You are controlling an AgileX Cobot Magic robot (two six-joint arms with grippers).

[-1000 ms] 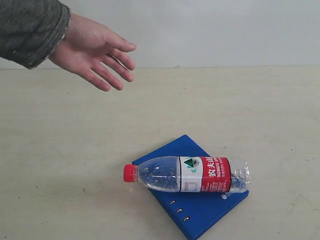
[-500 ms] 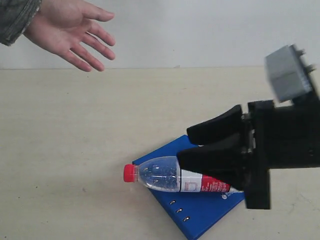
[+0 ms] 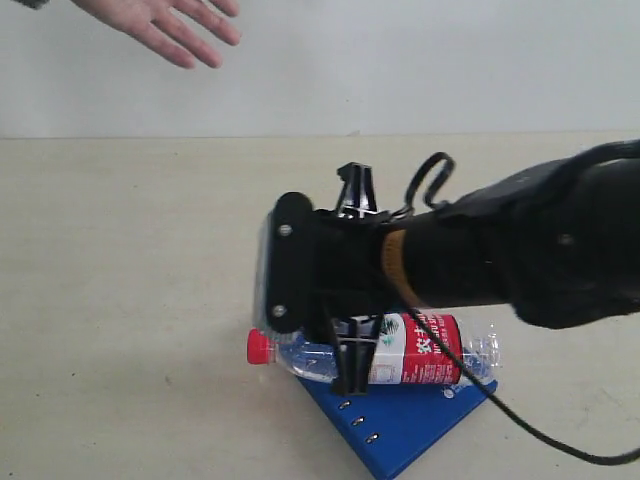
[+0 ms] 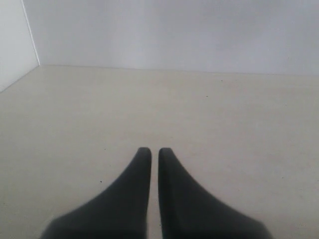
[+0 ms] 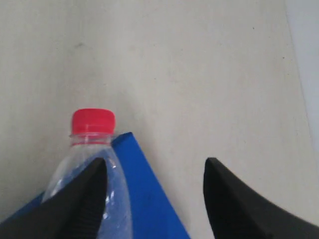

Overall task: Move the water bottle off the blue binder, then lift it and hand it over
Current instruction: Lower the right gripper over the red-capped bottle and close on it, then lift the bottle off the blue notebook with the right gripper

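The water bottle (image 3: 425, 350) lies on its side across the blue binder (image 3: 400, 425), its red cap (image 3: 259, 346) past the binder's left edge. My right arm (image 3: 480, 255) reaches in from the right and covers the bottle's middle in the exterior view. In the right wrist view the right gripper (image 5: 157, 162) is open. One finger (image 5: 84, 199) sits over the bottle's (image 5: 117, 199) shoulder, and the other finger (image 5: 234, 199) is over bare table beyond the binder (image 5: 149, 199). The left gripper (image 4: 154, 149) is shut with nothing in it above bare table, out of the exterior view.
A person's open hand (image 3: 165, 25) hovers at the top left, partly cut off by the frame. The beige table (image 3: 120, 300) runs back to a white wall. A black cable (image 3: 540, 435) trails from the right arm over the table at the right.
My right arm swept in from the right and moved left over the bottle, its gripper staying open. The person's hand rose toward the top edge. Bottle and binder have not moved.
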